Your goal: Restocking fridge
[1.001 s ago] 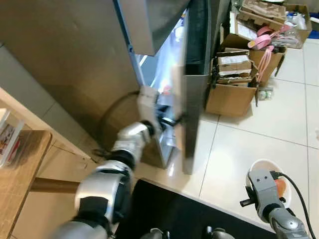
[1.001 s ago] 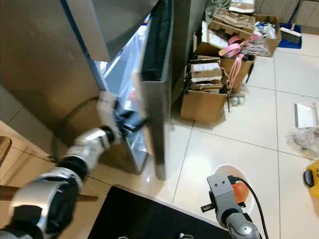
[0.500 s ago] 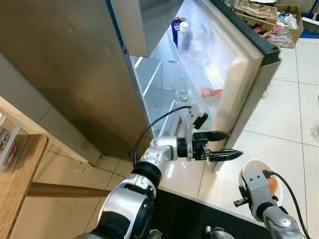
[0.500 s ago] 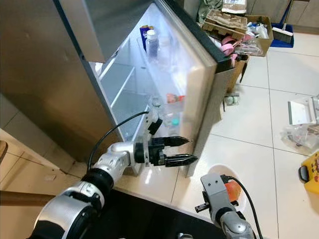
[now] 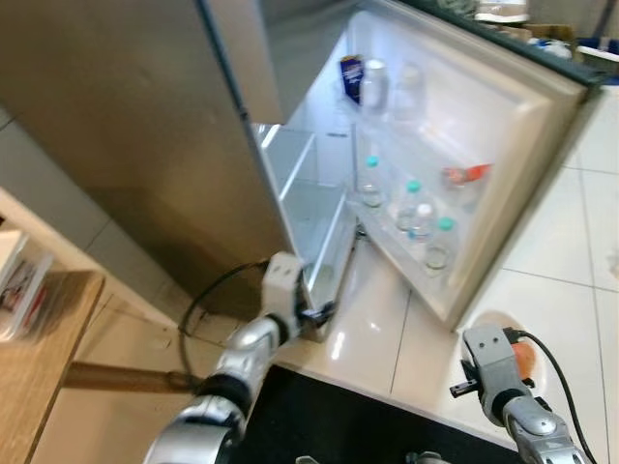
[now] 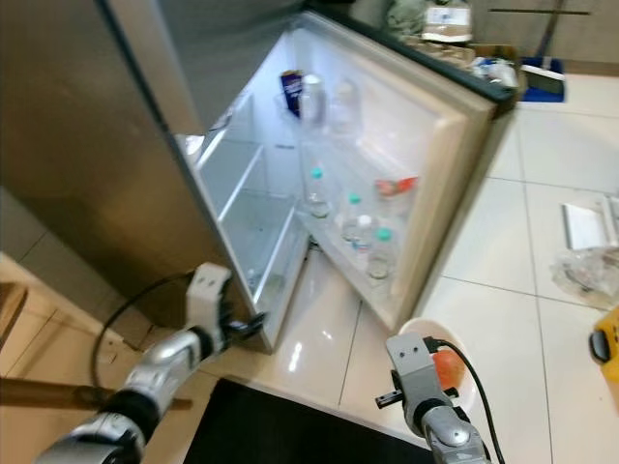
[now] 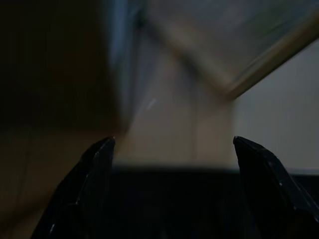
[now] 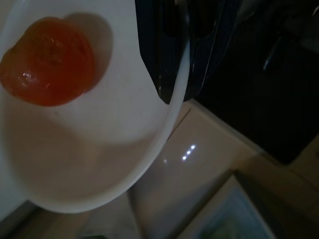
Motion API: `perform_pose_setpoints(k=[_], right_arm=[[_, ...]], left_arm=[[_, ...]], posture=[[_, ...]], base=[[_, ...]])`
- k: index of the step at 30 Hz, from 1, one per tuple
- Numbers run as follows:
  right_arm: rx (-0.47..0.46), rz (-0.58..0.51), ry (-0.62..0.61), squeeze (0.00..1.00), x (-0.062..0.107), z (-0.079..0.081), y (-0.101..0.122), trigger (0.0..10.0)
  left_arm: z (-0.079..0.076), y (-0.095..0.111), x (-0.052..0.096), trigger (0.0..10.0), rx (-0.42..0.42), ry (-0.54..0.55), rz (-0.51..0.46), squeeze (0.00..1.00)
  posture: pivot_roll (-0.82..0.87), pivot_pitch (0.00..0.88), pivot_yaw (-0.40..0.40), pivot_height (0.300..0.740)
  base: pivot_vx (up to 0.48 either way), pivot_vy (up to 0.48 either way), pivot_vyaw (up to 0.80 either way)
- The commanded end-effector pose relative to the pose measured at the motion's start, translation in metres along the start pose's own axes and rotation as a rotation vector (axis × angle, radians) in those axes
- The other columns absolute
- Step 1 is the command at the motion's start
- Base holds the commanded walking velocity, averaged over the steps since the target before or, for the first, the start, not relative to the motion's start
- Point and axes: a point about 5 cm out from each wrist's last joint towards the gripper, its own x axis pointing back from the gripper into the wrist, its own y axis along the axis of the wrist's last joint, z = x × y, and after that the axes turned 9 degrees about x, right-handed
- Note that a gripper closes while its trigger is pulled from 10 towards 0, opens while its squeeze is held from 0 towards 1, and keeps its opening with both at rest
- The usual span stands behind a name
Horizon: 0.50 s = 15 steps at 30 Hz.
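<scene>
The steel fridge (image 5: 126,145) stands with its lower door (image 5: 513,126) swung wide to the right. Several bottles (image 5: 414,208) sit in the door racks, and the inner shelves (image 5: 309,208) look bare. My left gripper (image 7: 172,144) is open and holds nothing; it hangs low at the fridge's bottom front corner (image 5: 311,314). My right gripper (image 8: 175,92) is shut on the rim of a white bowl (image 8: 99,149) with one orange fruit (image 8: 47,62) in it. I hold the bowl low at the right (image 6: 426,331), above the tiled floor.
A wooden table (image 5: 39,348) is at the left. Boxes and clutter (image 6: 455,19) lie beyond the door, with a plastic bag (image 6: 585,271) and a yellow object (image 6: 604,353) on the floor at the right. Glossy tiles (image 5: 571,232) spread in front of the fridge.
The fridge door has swung from nearly shut to wide open. My left gripper let go of the door edge and drew back low beside the fridge base. The bowl stayed in place.
</scene>
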Motion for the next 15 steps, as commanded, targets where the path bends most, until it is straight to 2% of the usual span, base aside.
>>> perform_pose_setpoints(k=[1, 2, 4, 6, 8, 15], right_arm=[[0.050, 0.010, 0.034, 0.00, -0.001, 0.011, -0.004, 10.0], [0.085, 0.010, 0.053, 0.00, -0.003, 0.015, -0.004, 10.0], [0.105, 0.008, 0.066, 0.00, -0.003, 0.018, -0.004, 10.0], [0.120, 0.008, 0.071, 0.00, -0.005, 0.020, -0.003, 10.0], [0.121, 0.009, 0.069, 0.00, -0.006, 0.021, -0.003, 10.0], [0.144, 0.030, 0.084, 0.00, -0.005, 0.027, -0.012, 10.0]], left_arm=[[0.009, -0.016, 0.008, 10.0, 0.000, 0.062, 0.039, 0.00], [0.013, -0.026, 0.012, 10.0, 0.001, 0.101, 0.060, 0.00], [0.016, -0.032, 0.015, 10.0, 0.002, 0.128, 0.075, 0.00], [0.023, -0.042, 0.020, 10.0, 0.080, 0.192, 0.071, 0.00], [0.025, -0.047, 0.023, 10.0, 0.108, 0.225, 0.053, 0.00], [0.023, -0.056, 0.026, 10.0, 0.061, 0.262, 0.074, 0.00]], posture=[[-0.07, 0.123, 0.082, 0.740], [-0.07, 0.114, 0.080, 0.740], [-0.07, 0.114, 0.080, 0.740], [-0.08, 0.106, 0.080, 0.740], [-0.08, 0.098, 0.078, 0.740], [-0.08, 0.087, 0.065, 0.740]], base=[[0.000, 0.000, 0.00], [0.000, 0.000, 0.00], [0.000, 0.000, 0.00], [0.000, 0.000, 0.00], [0.000, 0.000, 0.00], [0.000, 0.000, 0.00]])
